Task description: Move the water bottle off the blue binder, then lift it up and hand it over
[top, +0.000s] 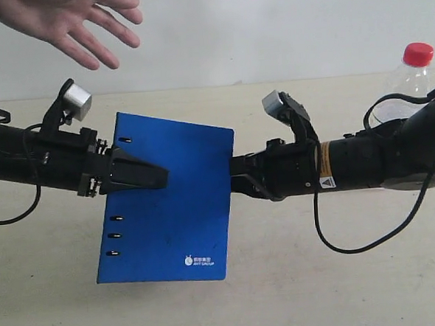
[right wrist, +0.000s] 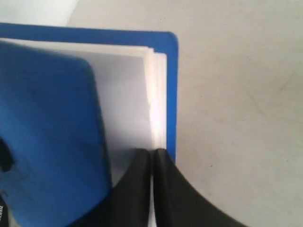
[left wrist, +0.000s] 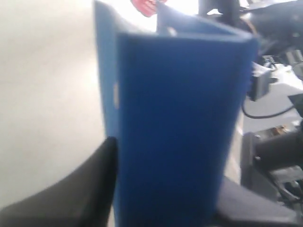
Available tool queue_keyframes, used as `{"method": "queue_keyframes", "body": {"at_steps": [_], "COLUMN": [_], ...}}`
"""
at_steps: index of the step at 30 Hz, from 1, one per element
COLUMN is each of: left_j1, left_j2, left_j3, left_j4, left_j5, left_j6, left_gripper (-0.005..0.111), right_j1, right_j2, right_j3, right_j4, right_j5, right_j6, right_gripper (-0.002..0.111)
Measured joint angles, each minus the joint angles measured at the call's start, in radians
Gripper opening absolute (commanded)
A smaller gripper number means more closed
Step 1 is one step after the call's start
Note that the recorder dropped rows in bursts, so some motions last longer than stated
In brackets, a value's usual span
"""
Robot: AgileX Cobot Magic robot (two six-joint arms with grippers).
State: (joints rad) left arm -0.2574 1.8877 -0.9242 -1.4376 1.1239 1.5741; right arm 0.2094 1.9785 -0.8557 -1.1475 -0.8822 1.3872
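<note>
From my station, the blue binder (top: 182,195) was up off the counter (top: 343,288), hanging between the two arms with its broad face toward the exterior camera. Its long axis ran top to bottom in that view, leaning a little, so the upper corners sat further right than the lower ones. The spine edge with its rivets (top: 115,235) faced the left arm, and the small white logo (top: 200,260) sat near the lower edge.

The left fingers (top: 141,175) pinched that spine edge, one lying across the front cover. In the left wrist view the spine stood between the two, though the picture was blurred and I could not see where the far one made contact. The right fingers (right wrist: 137,189) were pressed together at the opposite, opening edge, right against the white sheets (right wrist: 128,94) and the back cover. I could not tell whether anything thin was caught between them. In the right wrist view the front cover loomed close and out of focus, cut off by the frame.

The water bottle (top: 408,85) stood upright at the far right, well apart from the binder, red cap (top: 418,53) up. The right arm (top: 380,160) hid its lower part, and I could not make out its label. An open hand (top: 61,17) hovered above the left arm, fingers spread, cut off at the top.
</note>
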Motion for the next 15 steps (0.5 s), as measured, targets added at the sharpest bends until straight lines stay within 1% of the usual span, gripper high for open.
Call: {"method": "queue_keyframes", "body": {"at_steps": [5, 9, 10, 15], "left_j1": [0.000, 0.000, 0.000, -0.004], "left_j2": [0.000, 0.000, -0.002, -0.056], "left_j3": [0.000, 0.000, 0.000, 0.006], "left_j4": [-0.006, 0.009, 0.019, 0.105], "left_j5": [-0.023, -0.019, -0.015, 0.002], "left_j6": [0.000, 0.000, 0.000, -0.024], "left_gripper": [0.005, 0.005, 0.005, 0.005], "right_j1": [0.000, -0.006, -0.006, -0.009], "right_j2": [0.000, -0.011, -0.020, -0.121], "right_j3": [0.000, 0.000, 0.000, 0.002], "right_j4": [0.000, -0.052, -0.078, -0.360], "right_j5": [-0.006, -0.010, -0.006, 0.051], "right_j6": [0.000, 0.000, 0.000, 0.085], "right_gripper": [0.000, 0.000, 0.000, 0.000]}}
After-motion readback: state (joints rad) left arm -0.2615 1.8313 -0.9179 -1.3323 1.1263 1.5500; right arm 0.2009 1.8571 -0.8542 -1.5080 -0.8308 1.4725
